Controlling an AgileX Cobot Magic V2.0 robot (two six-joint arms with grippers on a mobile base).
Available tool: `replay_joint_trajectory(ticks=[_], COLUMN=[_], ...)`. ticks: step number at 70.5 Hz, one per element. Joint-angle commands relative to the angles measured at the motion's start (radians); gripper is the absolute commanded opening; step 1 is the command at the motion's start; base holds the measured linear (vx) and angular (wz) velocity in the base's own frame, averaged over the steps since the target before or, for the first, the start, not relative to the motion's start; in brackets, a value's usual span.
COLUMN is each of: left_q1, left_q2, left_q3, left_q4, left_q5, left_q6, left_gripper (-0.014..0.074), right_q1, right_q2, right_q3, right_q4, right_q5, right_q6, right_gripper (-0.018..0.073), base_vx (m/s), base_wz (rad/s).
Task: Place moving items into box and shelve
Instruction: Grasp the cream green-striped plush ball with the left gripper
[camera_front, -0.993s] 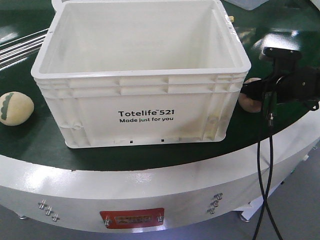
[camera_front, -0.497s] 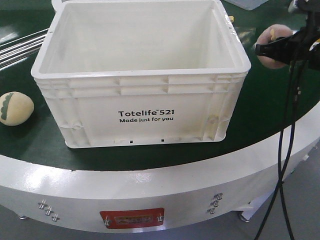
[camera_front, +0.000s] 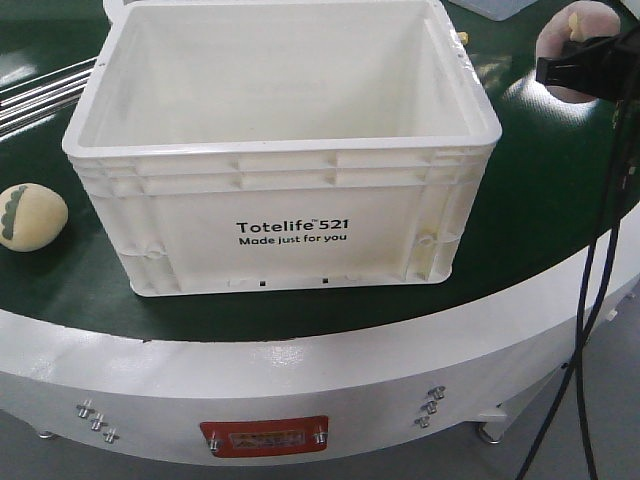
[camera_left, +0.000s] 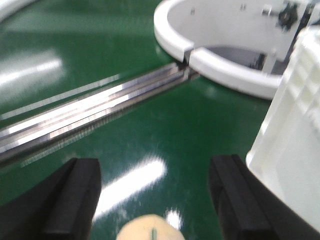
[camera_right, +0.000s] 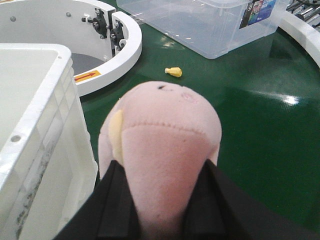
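Note:
A white Totelife box (camera_front: 280, 150) stands open and empty on the green turntable (camera_front: 540, 210). My right gripper (camera_front: 585, 60) is shut on a pink plush toy (camera_front: 572, 32), held in the air right of the box, above its rim height. In the right wrist view the pink plush toy (camera_right: 162, 150) sits squeezed between the fingers (camera_right: 117, 200), with the box wall (camera_right: 45, 145) at the left. A cream plush toy with a green mark (camera_front: 30, 216) lies left of the box. My left gripper (camera_left: 155, 195) is open above that cream toy (camera_left: 150, 234).
A clear plastic bin (camera_right: 205, 22) stands at the back right. A small yellow piece (camera_right: 173, 72) lies on the green surface. A metal rail (camera_left: 95, 110) runs across the turntable on the left. A white inner ring (camera_right: 110, 50) curves behind the box.
My right gripper has risen from the table beside the box and moved almost straight up, carrying the pink plush toy. The cream toy and the box have not moved.

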Motion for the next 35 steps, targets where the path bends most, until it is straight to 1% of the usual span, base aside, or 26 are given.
replay_joint_trajectory(ticks=[1,20,35], left_q1=[0.001,0.001,0.001], left_q2=[0.025,0.167,0.246], left_q3=[-0.037,-0.037,-0.037], left_q4=[-0.007,-0.007,-0.007], left_q5=[-0.058,-0.027,0.0], left_q6=[-0.015,-0.014,-0.014], left_gripper=[0.0555,0.0555,0.0555], right_q1=[-0.005,-0.005,-0.005], right_q2=[-0.036,-0.036,-0.036], right_q3=[-0.031,-0.031,-0.031], right_q4=[-0.008,-0.008,-0.008], right_q5=[-0.075,-0.067,-0.069], right_q6=[-0.01,-0.014,-0.014], right_gripper=[-0.0012,-0.0012,-0.0012], base_vx=[0.0,0.0,0.0], base_wz=[0.0,0.0,0.0])
